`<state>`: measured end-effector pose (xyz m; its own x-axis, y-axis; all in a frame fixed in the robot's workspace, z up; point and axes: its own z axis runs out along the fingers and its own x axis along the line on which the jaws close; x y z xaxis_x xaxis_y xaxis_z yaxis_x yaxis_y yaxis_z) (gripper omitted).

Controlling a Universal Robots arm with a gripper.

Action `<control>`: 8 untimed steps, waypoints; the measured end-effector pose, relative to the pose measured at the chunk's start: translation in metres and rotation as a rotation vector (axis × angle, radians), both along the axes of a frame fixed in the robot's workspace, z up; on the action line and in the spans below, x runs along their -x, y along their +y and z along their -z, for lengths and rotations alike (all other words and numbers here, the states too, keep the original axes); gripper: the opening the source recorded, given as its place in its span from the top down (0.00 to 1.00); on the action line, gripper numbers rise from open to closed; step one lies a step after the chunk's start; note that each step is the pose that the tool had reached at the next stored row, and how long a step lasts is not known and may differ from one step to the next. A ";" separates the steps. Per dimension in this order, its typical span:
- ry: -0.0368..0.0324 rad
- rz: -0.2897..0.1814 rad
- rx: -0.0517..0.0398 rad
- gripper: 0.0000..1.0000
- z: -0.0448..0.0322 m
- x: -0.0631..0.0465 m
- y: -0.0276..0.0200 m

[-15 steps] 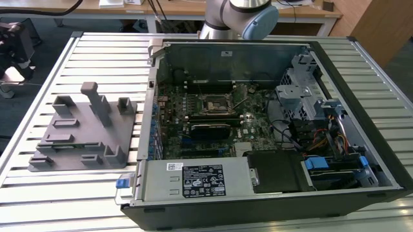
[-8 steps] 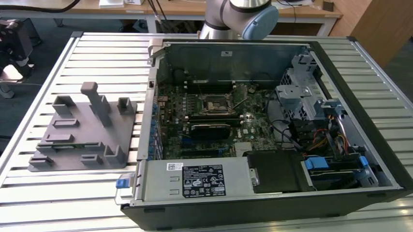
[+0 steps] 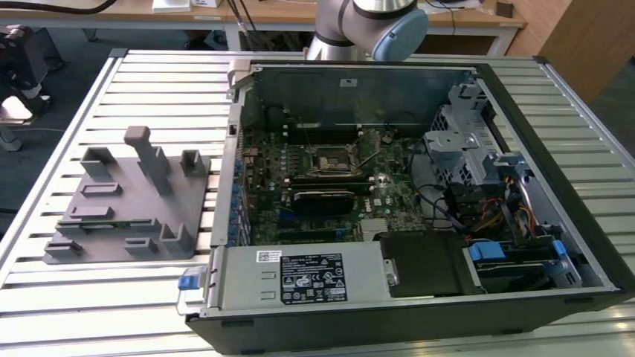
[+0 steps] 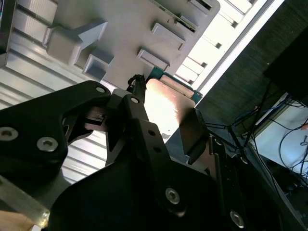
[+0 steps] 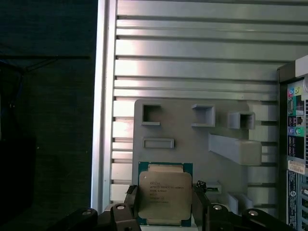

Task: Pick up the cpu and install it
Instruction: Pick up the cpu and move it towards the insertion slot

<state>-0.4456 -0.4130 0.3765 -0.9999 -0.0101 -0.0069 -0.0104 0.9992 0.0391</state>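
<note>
The cpu is a flat square chip with a pale silver top and a green rim. It sits between the two black fingers of my gripper, which is shut on its opposite edges. In the second wrist view the cpu shows from the side, its top glaring with light, clamped in the gripper. It hangs in the air well above the grey tray. The black square cpu socket lies on the motherboard in the open computer case.
The grey tray with upright posts stands on the slatted metal table, at the exterior view's left of the case. The arm's grey and blue joint rises behind the case. Drive cages and cables fill the case's right side.
</note>
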 end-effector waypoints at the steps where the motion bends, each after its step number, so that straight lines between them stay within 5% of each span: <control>1: -0.0001 0.000 0.0000 0.47 -0.0007 0.000 0.0000; 8: -0.0005 0.000 0.0000 0.47 -0.0085 0.000 0.0000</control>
<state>-0.4456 -0.4130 0.3850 -0.9999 -0.0101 -0.0073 -0.0104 0.9992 0.0391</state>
